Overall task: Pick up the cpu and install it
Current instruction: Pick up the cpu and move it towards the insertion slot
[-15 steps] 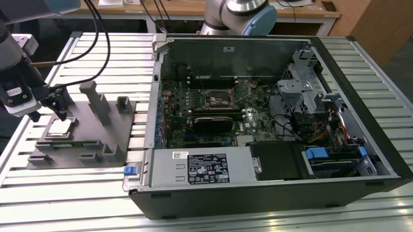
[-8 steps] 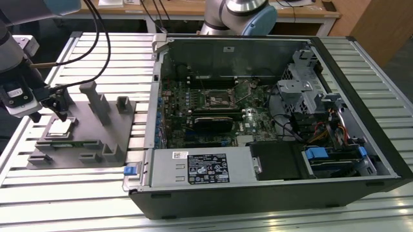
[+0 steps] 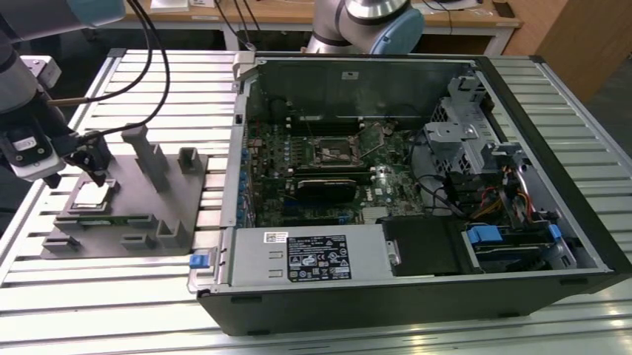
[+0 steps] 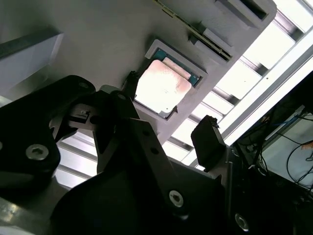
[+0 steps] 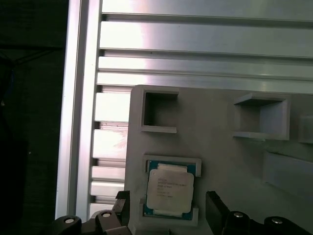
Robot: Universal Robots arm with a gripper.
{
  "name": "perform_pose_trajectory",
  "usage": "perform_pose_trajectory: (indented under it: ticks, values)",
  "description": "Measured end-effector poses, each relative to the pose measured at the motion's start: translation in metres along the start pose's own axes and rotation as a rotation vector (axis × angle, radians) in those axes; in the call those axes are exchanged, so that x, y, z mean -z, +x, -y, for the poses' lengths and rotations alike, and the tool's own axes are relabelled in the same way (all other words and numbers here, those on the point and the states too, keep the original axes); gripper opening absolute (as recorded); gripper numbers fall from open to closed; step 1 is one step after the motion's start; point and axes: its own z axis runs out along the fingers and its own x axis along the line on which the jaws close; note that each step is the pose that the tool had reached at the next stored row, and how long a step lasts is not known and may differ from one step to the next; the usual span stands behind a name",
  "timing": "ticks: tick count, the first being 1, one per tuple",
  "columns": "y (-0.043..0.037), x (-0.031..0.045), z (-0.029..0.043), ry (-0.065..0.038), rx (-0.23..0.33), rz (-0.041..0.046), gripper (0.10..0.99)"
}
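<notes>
Gripper (image 5: 167, 203) open, one finger either side of the cpu (image 5: 169, 188) | cpu in its grey fixture (image 3: 148, 188) pocket, well apart from the computer case (image 3: 415, 185) | pickup step, nothing grabbed yet | imo grab needs fingers square on its edges

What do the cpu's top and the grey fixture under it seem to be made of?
The cpu top looks like pale metal, matte with a soft silvery sheen. The fixture seems grey plastic: matte, uniform colour, blocky moulded shapes.

Open PC case (image 3: 375, 310), grey fixture (image 3: 148, 198)
</notes>
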Motion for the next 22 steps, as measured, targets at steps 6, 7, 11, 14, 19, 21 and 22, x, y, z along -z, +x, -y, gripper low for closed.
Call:
perform_pose_trajectory:
  ticks: [6,7,11,14,19,21,22]
  values:
    - [-0.0001,-0.0023,0.0001,0.0,0.0,0.0003,0.718]
    - [-0.0001,-0.0028,0.0001,0.0,0.0,0.0001,0.718]
    - [-0.0003,-0.0064,0.0002,0.0,-0.002,0.0004,0.718]
    - [-0.0017,-0.0093,0.0004,0.0,-0.002,0.0003,0.718]
    - [-0.0019,-0.0141,0.0006,0.0,-0.01,0.0013,0.718]
    - [-0.002,-0.0163,0.0007,0.0,-0.013,0.0016,0.718]
    - [-0.002,-0.0175,0.0007,0.0,-0.013,0.0017,0.718]
